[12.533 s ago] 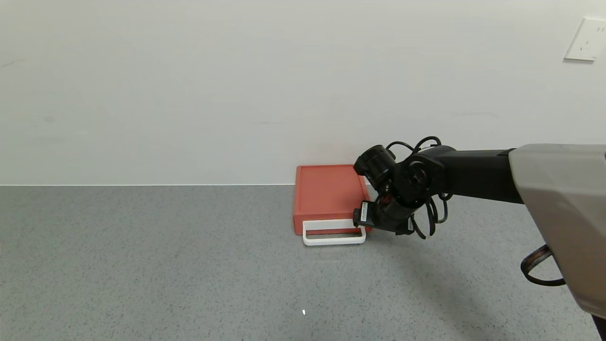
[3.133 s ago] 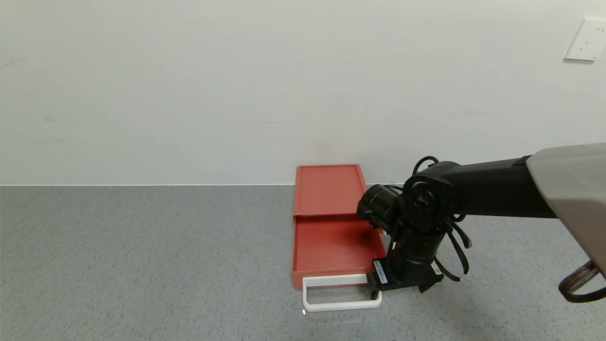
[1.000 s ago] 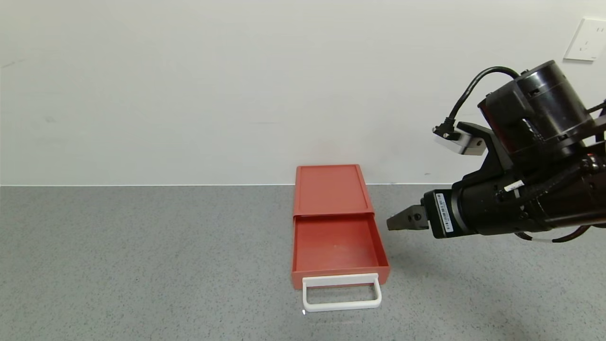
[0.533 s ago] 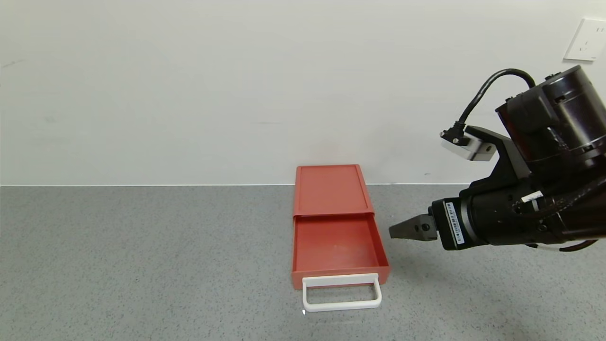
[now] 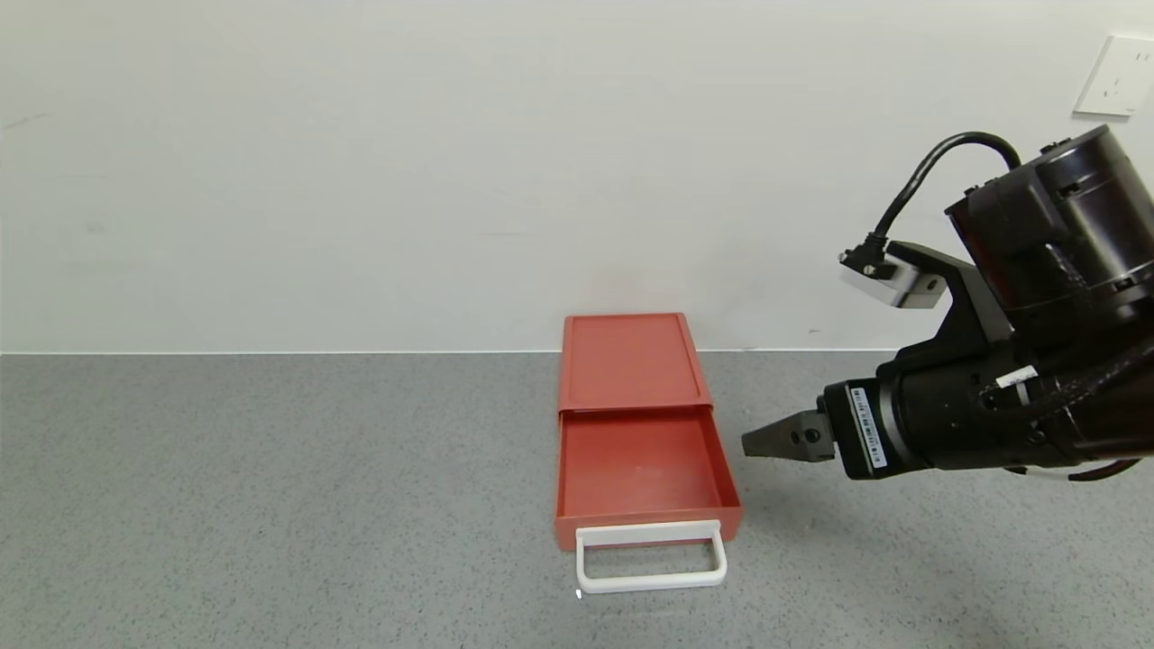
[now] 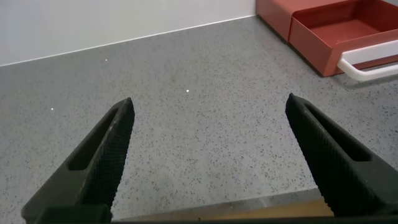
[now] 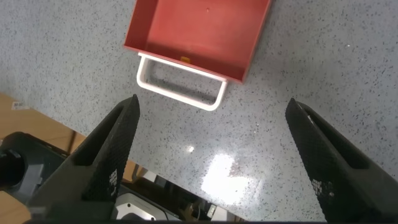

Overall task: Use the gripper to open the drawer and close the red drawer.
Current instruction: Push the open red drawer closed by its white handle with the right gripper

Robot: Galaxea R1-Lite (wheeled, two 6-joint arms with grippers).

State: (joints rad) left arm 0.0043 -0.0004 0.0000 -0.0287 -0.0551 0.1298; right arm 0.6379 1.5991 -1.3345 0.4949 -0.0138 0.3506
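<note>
Half the job looks done: with the drawer (image 5: 645,469) pulled open toward the desk's (image 5: 270,505) near edge, the right gripper (image 5: 766,442), fingers apart and holding nothing beside its right wall, should drop before the white handle (image 5: 651,559) and push squarely toward the wall.

Drawer (image 5: 642,443): on the counter (image 5: 270,505), its box backed against the wall (image 5: 361,180), tray slid out forward. Handle (image 5: 651,565) at the tray's front, lying toward the counter's near edge. Right gripper (image 5: 766,441): above the counter, just right of the tray, apart from it. Wall socket (image 5: 1118,76): far right, high.
</note>
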